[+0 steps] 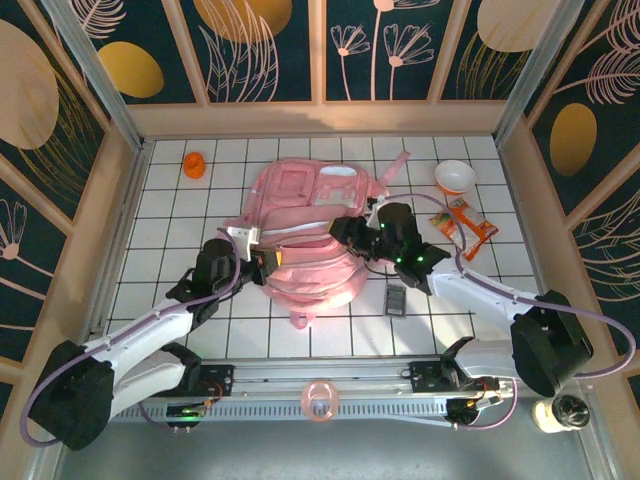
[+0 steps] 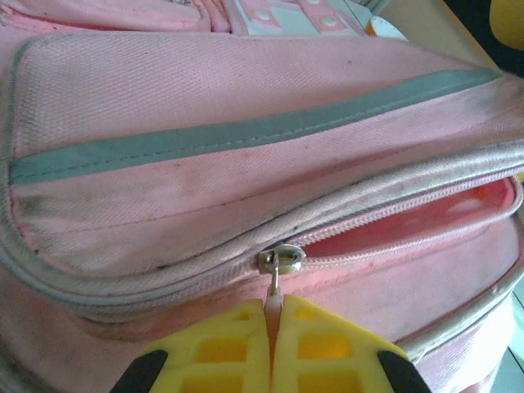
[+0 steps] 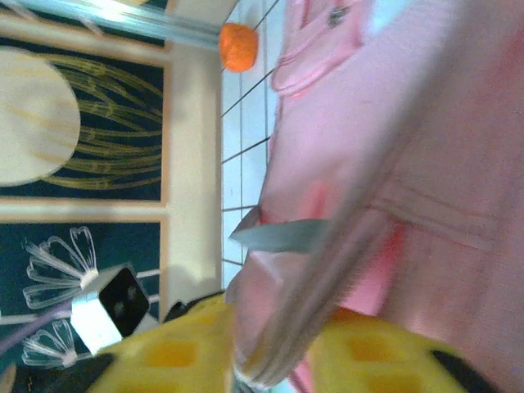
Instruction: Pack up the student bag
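The student bag [image 1: 310, 225], a large pale pink backpack, lies flat in the middle of the tiled table. Its main zip [image 2: 393, 221] gapes to the right of the metal slider [image 2: 281, 259], showing a pink lining. My left gripper [image 2: 277, 315] [image 1: 262, 258] is at the bag's left side, its yellow fingers shut on the small pull tab hanging from the slider. My right gripper [image 3: 278, 348] [image 1: 345, 230] is at the bag's right side. Its yellow fingers stand apart with the blurred rim of the bag's opening [image 3: 327, 270] between them.
An orange object [image 1: 195, 164] [image 3: 238, 47] sits at the back left. At the back right are a white bowl [image 1: 455, 176] and an orange packet [image 1: 470, 226]. A small dark flat item [image 1: 395, 299] lies right of the bag. A pink ring [image 1: 320, 400] rests on the near rail.
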